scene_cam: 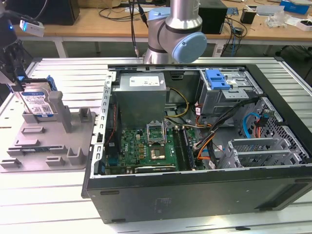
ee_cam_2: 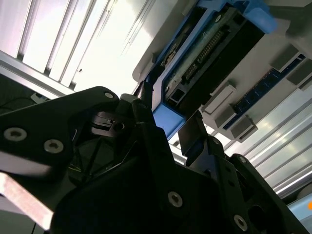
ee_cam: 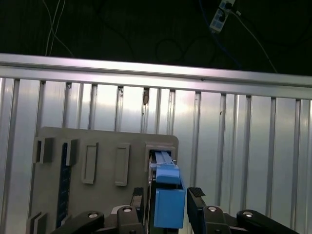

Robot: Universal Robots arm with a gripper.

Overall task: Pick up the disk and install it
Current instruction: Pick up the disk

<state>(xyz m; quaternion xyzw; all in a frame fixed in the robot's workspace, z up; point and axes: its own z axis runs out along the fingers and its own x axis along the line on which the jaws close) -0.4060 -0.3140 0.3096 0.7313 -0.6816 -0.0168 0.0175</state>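
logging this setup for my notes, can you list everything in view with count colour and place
silver metal hard disk in a blue plastic carrier: 1, silver and blue, standing on edge in the fixture tray, at the exterior view's left
grey plastic fixture tray: 1, grey, on the table beside the case
open black computer case: 1, black, mid-table
grey metal power-supply box: 1, grey, inside the case
green motherboard: 1, green, inside the case
blue plastic latch tab: 1, blue, on the grey cage in the case
silver slatted metal table: 1, silver, under it all
wooden bench: 1, tan, behind the table
robot arm: 1, silver and light blue, behind the case
gripper: 1, black, at the disk's carrier
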